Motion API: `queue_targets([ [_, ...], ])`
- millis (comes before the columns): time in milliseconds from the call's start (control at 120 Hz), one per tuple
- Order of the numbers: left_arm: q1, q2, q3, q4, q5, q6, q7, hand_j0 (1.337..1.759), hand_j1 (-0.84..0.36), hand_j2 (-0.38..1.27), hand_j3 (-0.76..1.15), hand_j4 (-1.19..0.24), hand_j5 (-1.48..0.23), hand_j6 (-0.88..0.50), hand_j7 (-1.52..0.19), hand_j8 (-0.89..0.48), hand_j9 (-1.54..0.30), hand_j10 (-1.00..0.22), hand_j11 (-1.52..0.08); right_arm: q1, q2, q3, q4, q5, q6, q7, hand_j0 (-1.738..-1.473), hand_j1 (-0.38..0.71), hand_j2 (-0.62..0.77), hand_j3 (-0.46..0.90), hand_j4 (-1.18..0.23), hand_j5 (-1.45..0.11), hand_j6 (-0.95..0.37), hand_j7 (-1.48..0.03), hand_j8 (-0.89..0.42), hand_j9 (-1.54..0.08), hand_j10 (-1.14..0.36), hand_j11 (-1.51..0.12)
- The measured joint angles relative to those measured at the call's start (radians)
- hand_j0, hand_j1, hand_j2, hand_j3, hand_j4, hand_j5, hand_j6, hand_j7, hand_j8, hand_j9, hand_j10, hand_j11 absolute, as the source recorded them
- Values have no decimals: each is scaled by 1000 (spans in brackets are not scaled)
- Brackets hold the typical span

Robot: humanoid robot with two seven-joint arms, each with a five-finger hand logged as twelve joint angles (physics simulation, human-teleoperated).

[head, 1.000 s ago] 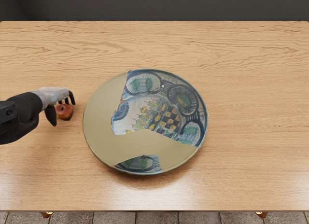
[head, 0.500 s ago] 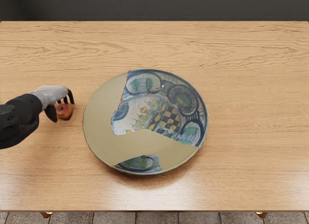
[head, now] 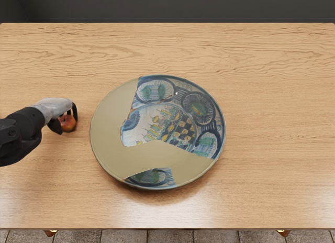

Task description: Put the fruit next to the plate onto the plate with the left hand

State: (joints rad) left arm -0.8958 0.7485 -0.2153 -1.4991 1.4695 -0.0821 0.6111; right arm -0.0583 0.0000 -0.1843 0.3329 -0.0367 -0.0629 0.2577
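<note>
"One step at a time, near to far. What's closest?"

"Tabletop [head: 261, 201] along the near edge, then the plate [head: 110, 135], whose near rim is beige with a painted patch."

"And the fruit?"

"Small and red, the fruit [head: 67, 123] is just left of the plate and apart from its rim. It looks to be down on the wood. My left hand [head: 55, 111] is on it, with the arm coming in from the left edge. My right hand does not show."

"What changed?"

"A second ago my fingers [head: 74, 111] were spread over it. Now they are curled in around it, thumb on the near side and the others over the top. Hand and fruit have stayed in about the same place. I judge the grasp made, so what remains is the lift and the carry rightward over the rim."

"Anything to read?"

"No. The plate has painted blue, green and yellow motifs across its middle and far part, but no lettering or brand. Beyond it the wood grain runs to the far edge."
</note>
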Motion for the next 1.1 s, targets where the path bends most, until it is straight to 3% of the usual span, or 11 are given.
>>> queue_targets([
  [200,-12,0,0,1,-10,-1,-1,1653,-298,374,0,-619,-906,-499,-920,-615,-921,-679,-923,0,0,0,0,0,0,0,-1658,-329,-4,0,-17,-22,-16,-22,-16,-22,-17,-22],
  [417,-22,-4,-3,21,-22,-8,0,1654,-389,521,0,-562,-956,-450,-945,-576,-939,-698,-940,0,0,0,0,0,0,0,-1658,-329,-4,0,-17,-22,-16,-22,-16,-22,-17,-22],
  [508,-65,2,-4,25,-42,-16,0,1654,-435,570,0,-526,-962,-429,-943,-551,-939,-697,-940,0,0,0,0,0,0,0,-1658,-329,-4,0,-17,-22,-16,-22,-16,-22,-17,-22],
  [525,-72,3,-4,25,-48,-18,0,1654,-447,639,0,-529,-963,-429,-942,-552,-939,-696,-940,0,0,0,0,0,0,0,-1658,-329,-4,0,-17,-22,-16,-22,-16,-22,-17,-22],
  [567,-83,3,-5,25,-58,-24,0,1654,-423,564,0,-537,-957,-438,-938,-560,-936,-696,-937,0,0,0,0,0,0,0,-1658,-329,-4,0,-17,-22,-16,-22,-16,-22,-17,-22],
  [633,-112,24,-6,23,-85,-39,-1,1655,-422,608,0,-558,-948,-456,-932,-579,-931,-694,-933,0,0,0,0,0,0,0,-1658,-329,-4,0,-17,-22,-16,-22,-16,-22,-17,-22],
  [708,-142,34,-8,20,-117,-63,0,1655,-404,529,0,-558,-942,-458,-925,-579,-926,-693,-927,0,0,0,0,0,0,0,-1658,-329,-4,0,-17,-22,-16,-22,-16,-22,-17,-22],
  [1100,-307,32,-14,17,-288,-136,0,1656,-463,642,0,-542,-932,-454,-904,-580,-910,-683,-911,0,0,0,0,0,0,0,-1658,-329,-4,0,-17,-22,-16,-22,-16,-22,-17,-22],
])
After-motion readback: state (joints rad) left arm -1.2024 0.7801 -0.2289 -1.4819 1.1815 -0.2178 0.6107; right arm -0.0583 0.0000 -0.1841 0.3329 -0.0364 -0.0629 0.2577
